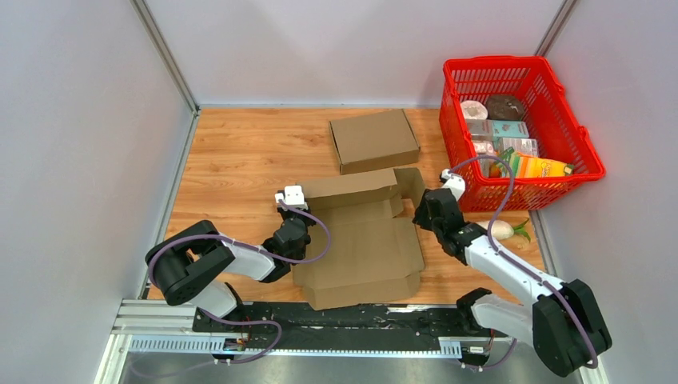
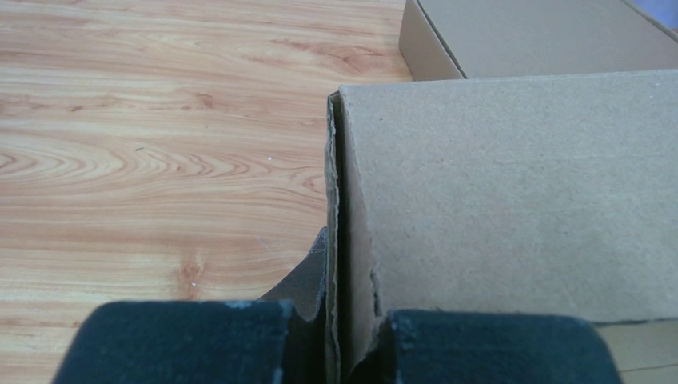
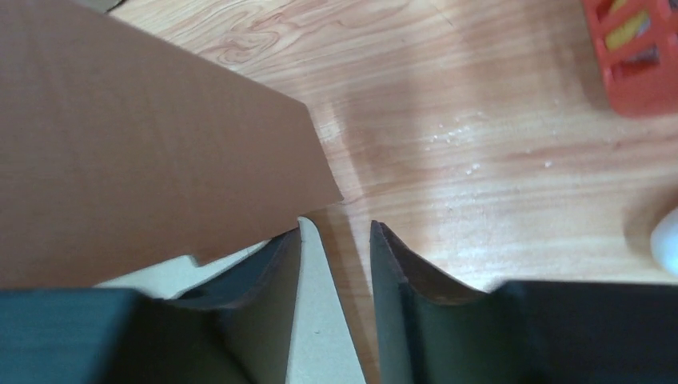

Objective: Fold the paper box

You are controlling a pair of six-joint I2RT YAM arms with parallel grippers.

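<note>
Table (image 1: pixel 240 160), seen from above:
- Flat box (image 1: pixel 364 252) lies centre front, between the two arms; its rear panel stands raised along its back edge.
- Closed box (image 1: pixel 373 140) lies behind the flat box, a little apart from it, near the back wall.
- Basket (image 1: pixel 588 156) stands at the right rear, just right of the closed box. Packets (image 1: pixel 512 148) lie in it.
- Vegetable (image 1: pixel 505 230) lies just before the basket, right of the right arm.
- Left hand (image 2: pixel 336 344) is at the flat box's left rear corner, with a flap edge between its fingers.
- Right hand (image 3: pixel 336 304) is at the flat box's right rear flap, which lies to its left; table and a pale strip of cardboard show between its fingers.
</note>
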